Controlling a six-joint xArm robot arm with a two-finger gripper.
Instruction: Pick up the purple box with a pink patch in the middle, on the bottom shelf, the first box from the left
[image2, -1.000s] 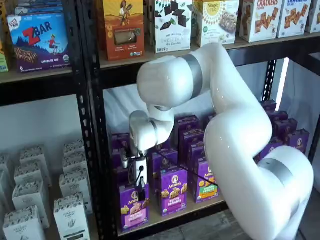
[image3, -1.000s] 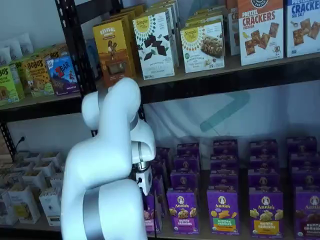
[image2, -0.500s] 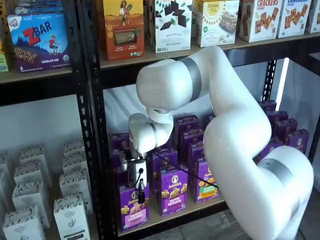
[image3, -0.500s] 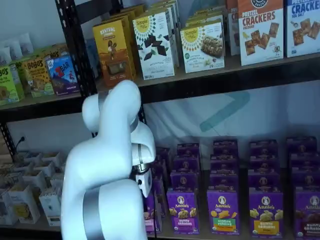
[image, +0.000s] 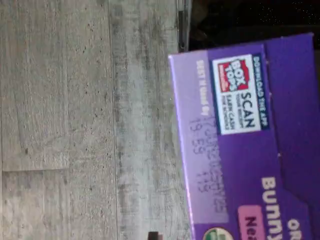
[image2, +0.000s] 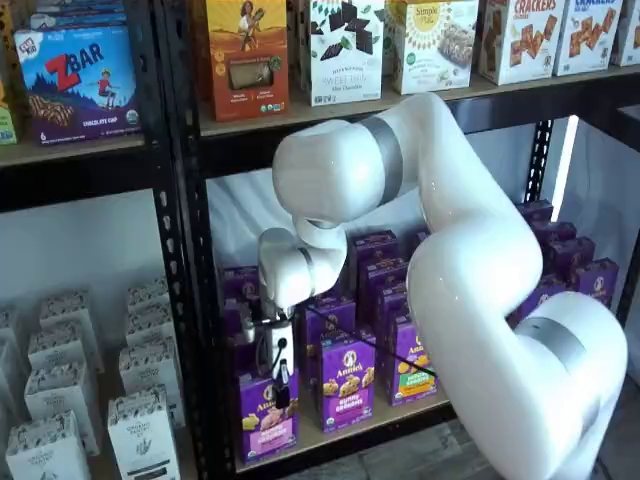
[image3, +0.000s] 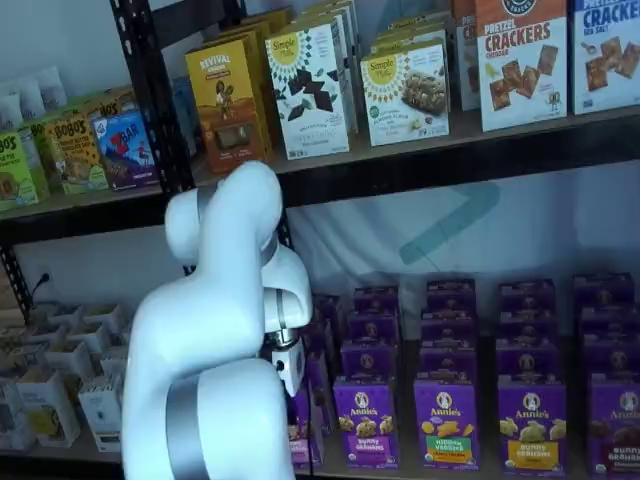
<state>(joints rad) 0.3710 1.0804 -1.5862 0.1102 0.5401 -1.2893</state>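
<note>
Gripper (image2: 281, 392), white body w/ black fingers, hangs off the white arm (image2: 470, 270) right at the top of the small upright purple Annie's carton w/ the pink front panel (image2: 267, 420). One dark finger shows against the carton's upper front in a shelf view; the other isn't visible, so can't tell whether the fingers are apart or clamped on the carton. A thin black cable (image2: 370, 345) runs from the gripper body across to the arm's big link.

That purple box stands at the front left corner of the tan wooden bottom shelf (image2: 340, 435), just beside the black perforated upright (image2: 195, 300). In the other shelf view the arm covers most of it; only a sliver of purple and pink (image3: 299, 440) shows past the arm's lower link, w/ the gripper's white body (image3: 288, 362) above it.

Wrist view: purple carton top (image: 250, 145) close up, w/ a Box Tops scan label and a printed date code, grey plank floor (image: 75, 120) beyond.

Next along the front edge: a purple Annie's bunny grahams carton (image2: 347, 382), then a purple carton w/ a green panel (image2: 410, 362), more purple cartons in rows behind. Shelf above holds an orange carton (image2: 246, 55) and white cartons (image2: 344, 48). Left bay: white patterned cartons (image2: 140, 430), a blue Zbar box (image2: 78, 80) higher up.
</note>
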